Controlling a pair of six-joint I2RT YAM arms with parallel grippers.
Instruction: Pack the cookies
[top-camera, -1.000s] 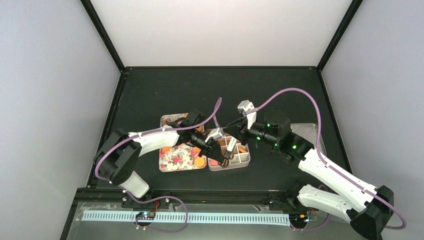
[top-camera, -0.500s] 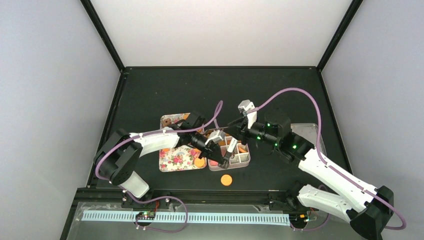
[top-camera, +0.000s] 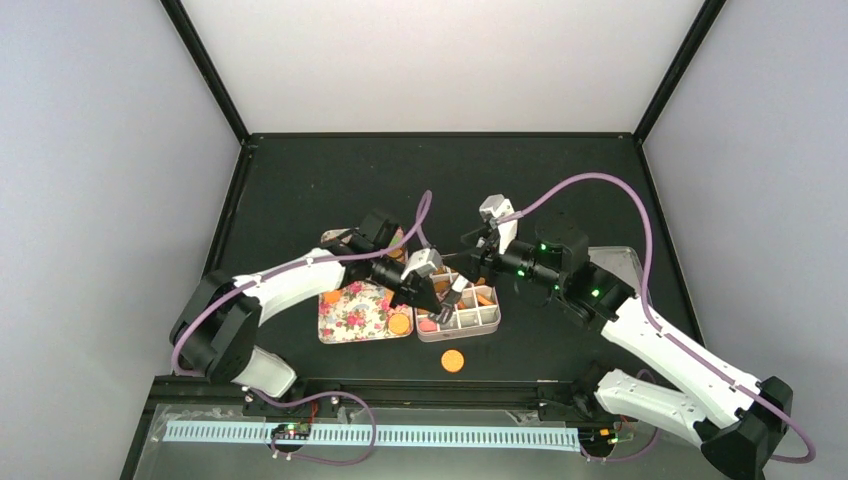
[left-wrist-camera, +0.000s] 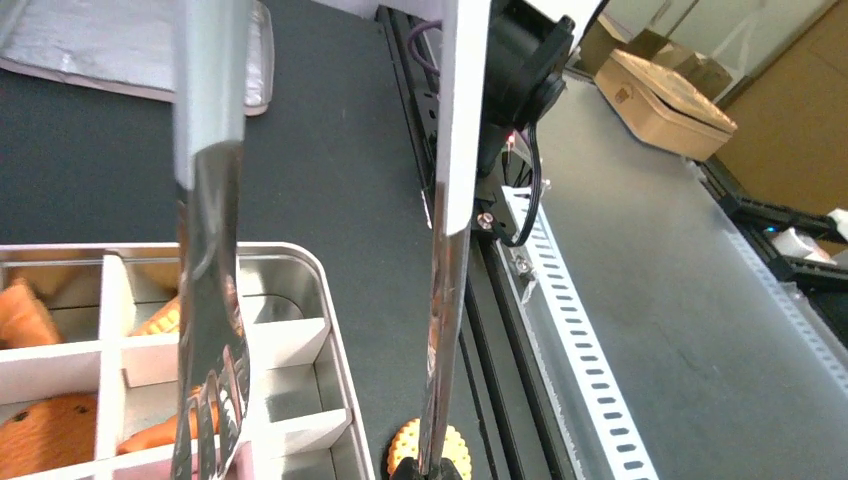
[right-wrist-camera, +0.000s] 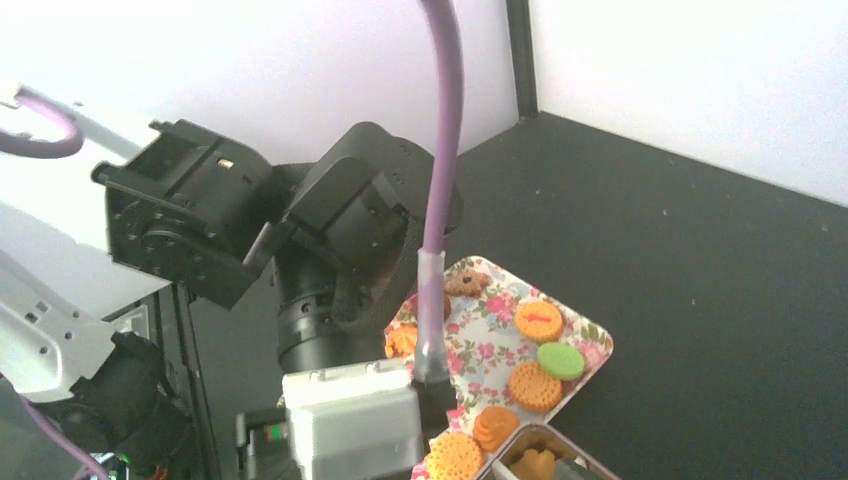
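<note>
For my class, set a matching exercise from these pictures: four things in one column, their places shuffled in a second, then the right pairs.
Things
1. green cookie
2. loose orange cookie
3. metal tongs
4. divided tin

Places
A. on the black table, in front of the tin
B. held in the left pincer
C. lying on the flowered tray
D. standing beside the flowered tray, on its right

Pairs: 1-C, 2-A, 3-B, 4-D
</note>
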